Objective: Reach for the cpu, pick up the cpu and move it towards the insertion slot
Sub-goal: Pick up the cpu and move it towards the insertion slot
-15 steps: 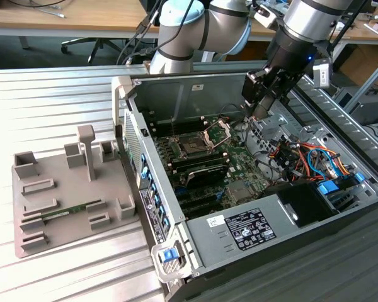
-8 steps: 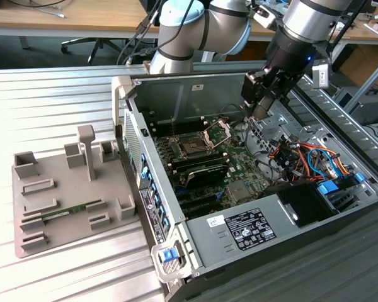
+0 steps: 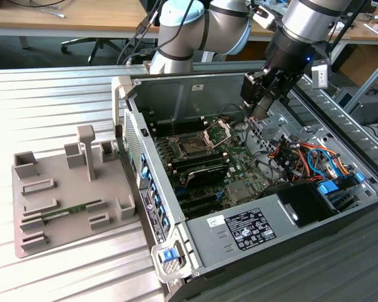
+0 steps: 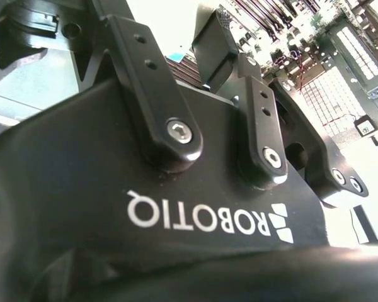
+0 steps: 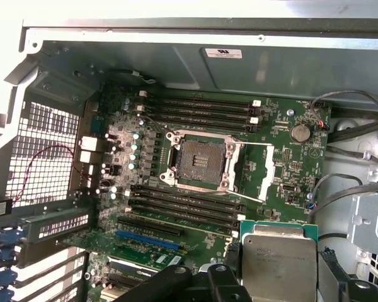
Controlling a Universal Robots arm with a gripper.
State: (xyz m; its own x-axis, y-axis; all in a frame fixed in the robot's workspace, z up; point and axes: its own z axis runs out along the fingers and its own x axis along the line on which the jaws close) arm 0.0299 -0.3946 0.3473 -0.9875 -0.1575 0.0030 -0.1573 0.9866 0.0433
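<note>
the gripper (image 3: pixel 259 110) hangs inside the open computer case (image 3: pixel 195 78), above the motherboard (image 5: pixel 195 182) and toward the exterior view's right of the insertion slot (image 3: pixel 194 147). in the first wrist view the cpu (image 5: pixel 279 261) sits pinched between the gripper's fingers, its silvery metal top facing the camera and a thin tan-green rim showing along its upper edge; it is clear of the board, lifted, and near but not over the insertion slot (image 5: pixel 200 158), whose hinged metal frame (image 5: pixel 259 168) is swung open to one side, leaving the dark square bed bare. the chip is nearly square, so it has no real long axis; its flat face lies roughly parallel to the board and its edges look close to square with the socket's edges, though whether its corner mark matches the socket i cannot tell. the main risk, as i judge it, is the grip itself: the fingers seem to hold the chip by its edges, so a jolt or a tilt could let it slip and fall on the board or onto the socket's fine contacts. a second risk is the opened frame and wire lever standing beside the socket, which the chip or the fingers could clip if the approach comes in low. the loose cables (image 3: pixel 290 154) beside the gripper could also snag it.
</note>
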